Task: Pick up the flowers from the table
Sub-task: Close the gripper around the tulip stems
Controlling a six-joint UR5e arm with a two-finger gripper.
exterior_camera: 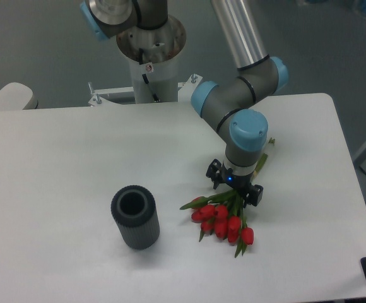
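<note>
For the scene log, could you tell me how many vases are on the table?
1: the dark grey vase stands upright on the table, left of the flowers.

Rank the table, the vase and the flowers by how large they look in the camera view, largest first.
1. table
2. flowers and vase: they look alike in size, so no ranking.

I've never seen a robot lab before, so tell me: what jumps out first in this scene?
The bunch of red flowers lying on the white table, toward the front right, catches the eye first. Right above its green stems hangs the grey and blue arm, its gripper low over them; the fingers are open. To the left stands a dark ribbed vase, upright and apart from the flowers.
</note>
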